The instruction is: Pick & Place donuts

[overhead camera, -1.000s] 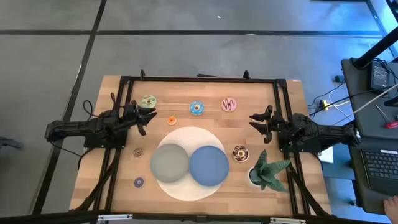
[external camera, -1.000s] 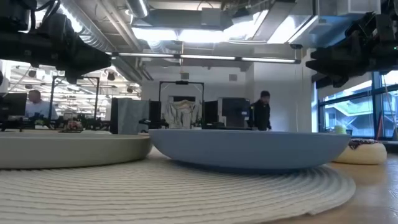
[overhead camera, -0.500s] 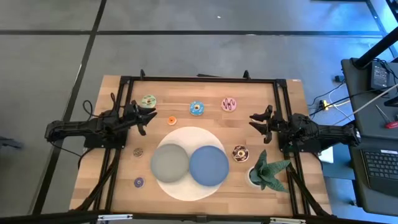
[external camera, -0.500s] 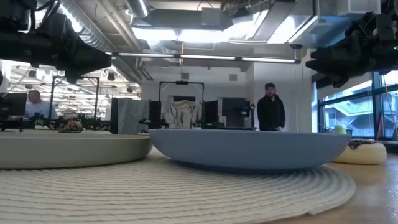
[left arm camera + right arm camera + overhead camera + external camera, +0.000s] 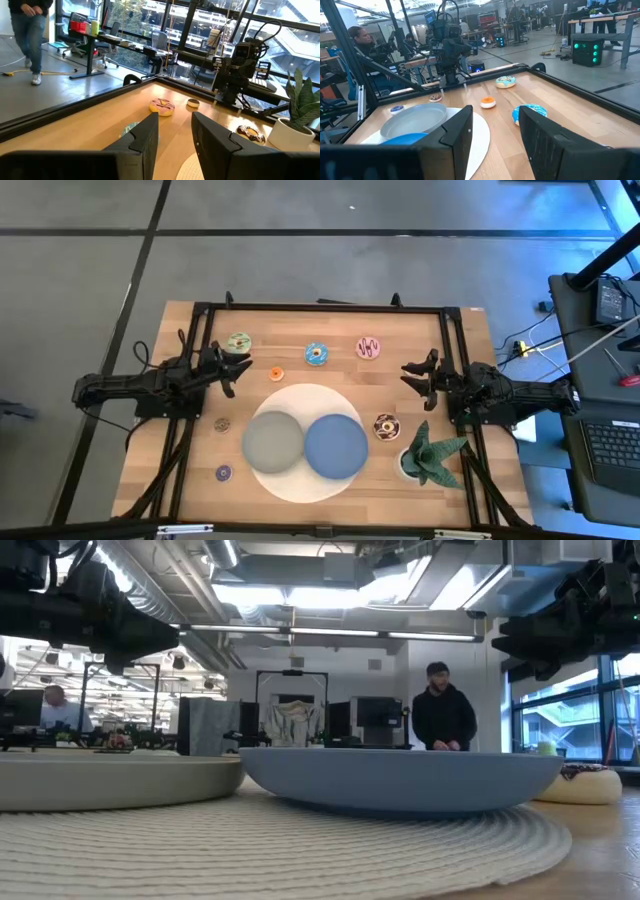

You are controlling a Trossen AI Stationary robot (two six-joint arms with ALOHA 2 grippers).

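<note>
In the high view seven donuts lie flat on the wooden table: yellow-green point(image 5: 238, 342), tiny orange point(image 5: 276, 374), blue point(image 5: 317, 354), pink point(image 5: 368, 347), chocolate with sprinkles point(image 5: 386, 425), tiny brown point(image 5: 221, 423) and tiny purple point(image 5: 223, 473). My left gripper point(image 5: 238, 375) hovers open at the table's left side, between the yellow-green and orange donuts. My right gripper point(image 5: 406, 376) hovers open at the right side, above and apart from the chocolate donut. In the left wrist view my left gripper point(image 5: 175, 127) faces the pink donut point(image 5: 162, 106). In the right wrist view my right gripper point(image 5: 495, 130) faces the tiny orange donut.
A grey plate point(image 5: 273, 442) and a blue plate point(image 5: 335, 447) sit side by side on a round white mat point(image 5: 300, 395) at the table's near middle. A potted plant point(image 5: 430, 455) stands near the right arm. A black frame point(image 5: 320, 308) borders the table. A person point(image 5: 440, 710) stands in the room behind.
Both arms and all donuts have kept still. Only the person in the room behind the table has walked closer and a little to the right.
</note>
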